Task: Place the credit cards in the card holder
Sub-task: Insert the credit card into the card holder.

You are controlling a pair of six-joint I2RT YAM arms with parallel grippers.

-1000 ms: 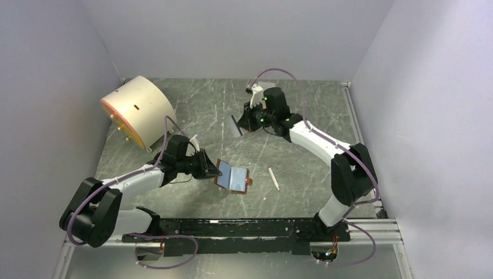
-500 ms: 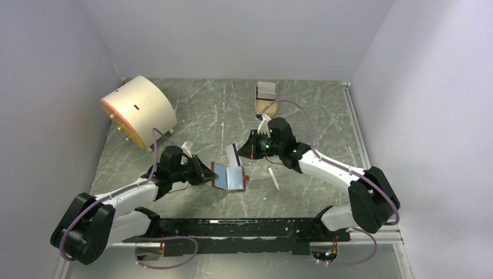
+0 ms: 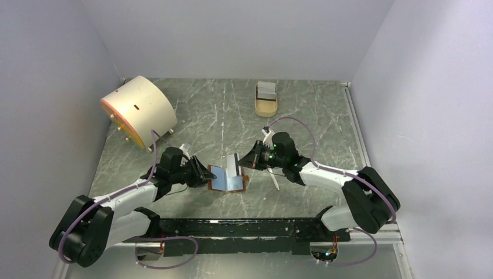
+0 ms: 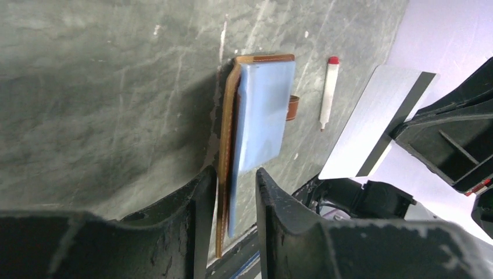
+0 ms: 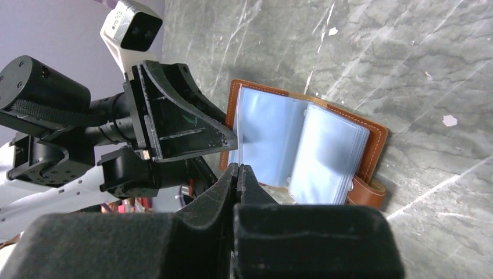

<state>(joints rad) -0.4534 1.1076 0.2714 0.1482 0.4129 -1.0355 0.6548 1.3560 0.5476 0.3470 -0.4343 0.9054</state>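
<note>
The card holder (image 3: 229, 181) lies open on the table, brown outside with light blue sleeves (image 5: 290, 145). My left gripper (image 3: 204, 174) is at its left side. In the left wrist view its jaws (image 4: 234, 172) stand slightly apart around the brown cover edge (image 4: 224, 174), with a gap to the right finger. My right gripper (image 3: 244, 161) is shut on a pale credit card (image 3: 234, 163), held upright just above the holder's far edge. That card (image 4: 372, 125) has a dark stripe; in the right wrist view it shows only edge-on between the fingertips (image 5: 238, 168). More credit cards (image 3: 267, 89) lie at the back.
The back cards rest in a tan oval tray (image 3: 267, 107). A big cream drum (image 3: 138, 107) lies at the back left. A thin white pen-like stick (image 3: 273, 178) with a red tip (image 4: 332, 60) lies just right of the holder, under my right arm.
My right arm has swung from the back tray down to the holder, carrying the card. My left jaws have parted a little round the holder's cover.
</note>
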